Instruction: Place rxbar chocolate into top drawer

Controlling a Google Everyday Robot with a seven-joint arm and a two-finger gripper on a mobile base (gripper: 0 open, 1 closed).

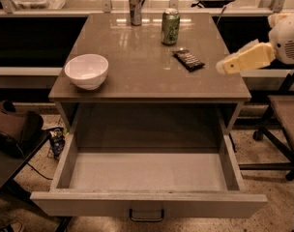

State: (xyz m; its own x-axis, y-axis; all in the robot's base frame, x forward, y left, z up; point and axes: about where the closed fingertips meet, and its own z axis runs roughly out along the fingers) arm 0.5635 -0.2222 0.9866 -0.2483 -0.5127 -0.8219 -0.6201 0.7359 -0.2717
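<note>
The rxbar chocolate (188, 60), a flat dark-wrapped bar, lies on the tabletop (137, 76) at the right rear, just in front of the green soda can (170, 27). The top drawer (89, 206) under the table is pulled fully open. Its pale inside holds nothing, and its dark handle (146, 215) is centred on the front panel. My gripper (225, 65) comes in from the right on a pale arm. It hovers at the table's right edge, a short way right of the bar and apart from it.
A white bowl (86, 71) sits at the tabletop's front left. A slim silver can (135, 7) stands at the rear. An office chair (287, 115) is close on the right. A dark bag (14, 129) lies on a dark stand at the left.
</note>
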